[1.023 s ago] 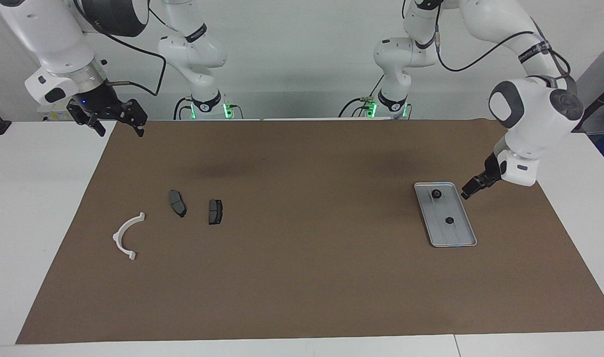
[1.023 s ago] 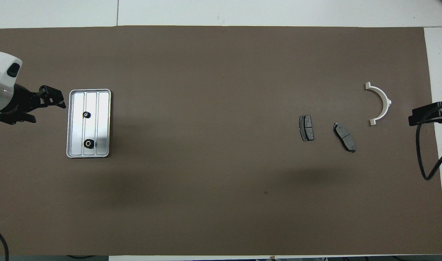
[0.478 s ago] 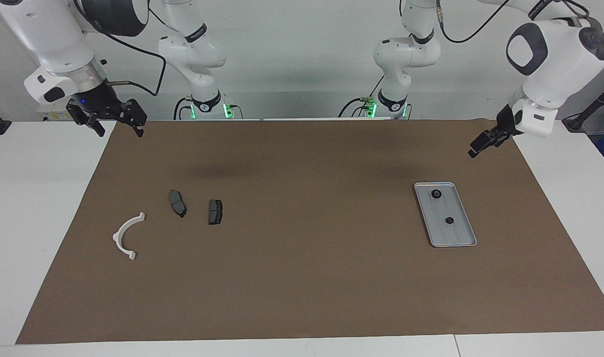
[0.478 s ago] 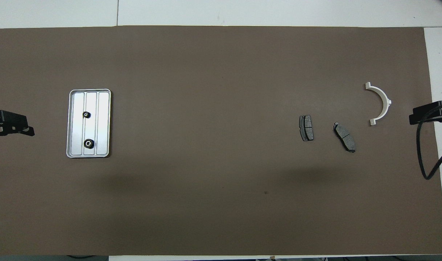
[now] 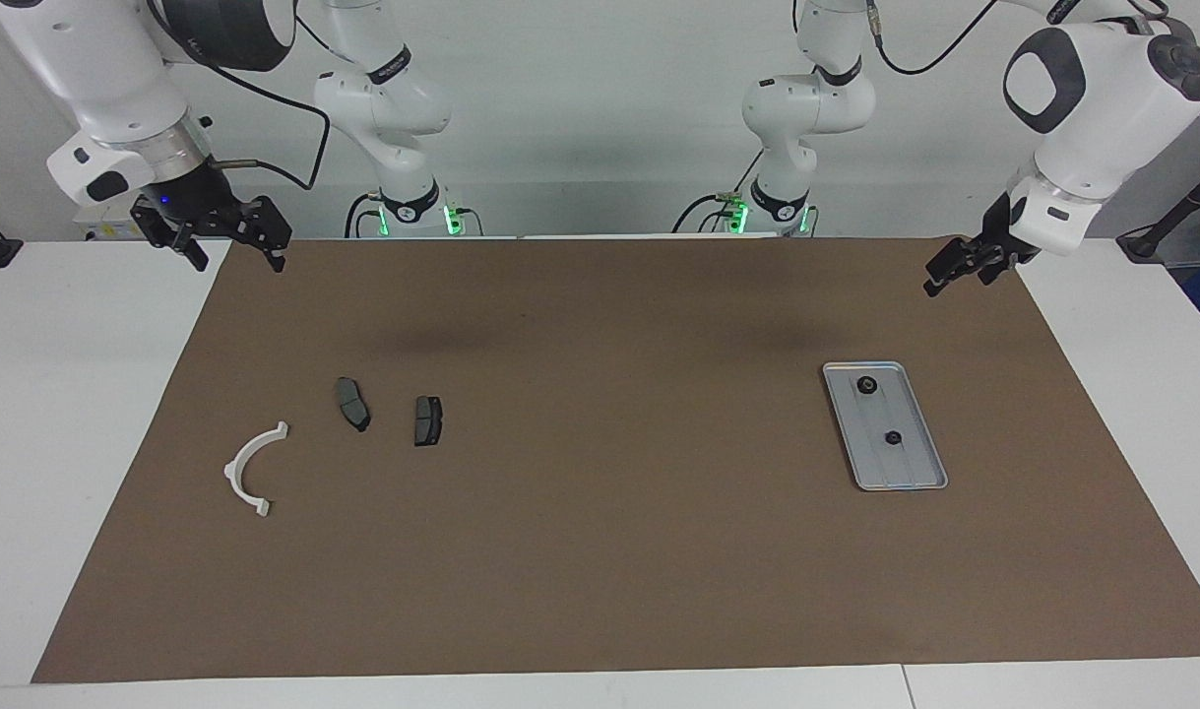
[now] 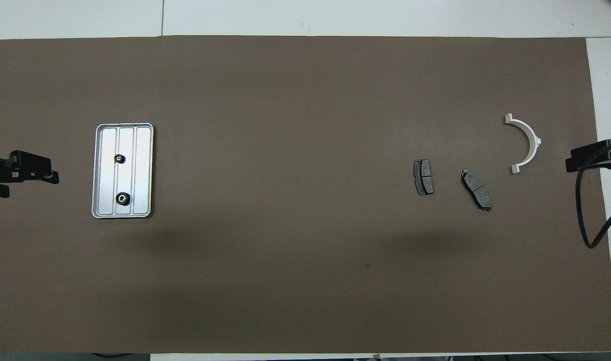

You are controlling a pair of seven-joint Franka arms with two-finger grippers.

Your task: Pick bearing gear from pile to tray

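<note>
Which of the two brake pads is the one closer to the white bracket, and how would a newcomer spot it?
On the brown mat, toward the right arm's end, find the white half-ring bracket. Two dark brake pads lie beside it; yours is the nearer brake pad, lying askew, while the other pad sits straighter, toward the tray.

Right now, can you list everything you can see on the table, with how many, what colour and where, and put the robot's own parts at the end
Tray: one, silver-grey, on the mat toward the left arm's end.
Round parts: two, black, in the tray, one nearer to the robots than the other.
Brake pads: two, dark grey, on the mat toward the right arm's end, side by side.
Half-ring bracket: one, white, farther from the robots than the pads, nearest the right arm's end.
Mat: one, brown, covering the white table.
Left gripper: black, open, empty, raised over one end of the mat.
Right gripper: black, open, empty, raised over the mat's other end.
</note>
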